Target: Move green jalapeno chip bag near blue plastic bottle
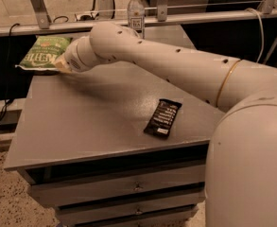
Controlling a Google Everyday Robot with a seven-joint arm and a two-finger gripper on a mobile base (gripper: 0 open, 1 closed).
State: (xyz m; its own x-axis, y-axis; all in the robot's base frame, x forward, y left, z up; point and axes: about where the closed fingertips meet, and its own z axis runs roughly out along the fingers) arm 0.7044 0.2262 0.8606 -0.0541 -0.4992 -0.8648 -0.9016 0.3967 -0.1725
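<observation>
The green jalapeno chip bag (42, 54) lies flat at the far left corner of the grey table (81, 122), its white lettering facing up. The blue plastic bottle (135, 14), clear with a white cap and a label band, stands upright at the table's far edge, right of the bag. My gripper (62, 66) is at the bag's near right edge, low over the table and mostly hidden behind my white wrist. My arm reaches in from the right, passing in front of the bottle's base.
A flat black bar wrapper (163, 118) lies on the right middle of the table. A metal rail (199, 18) runs behind the table's far edge. Drawers (138, 188) sit below the table front. My white base (251, 164) fills the lower right.
</observation>
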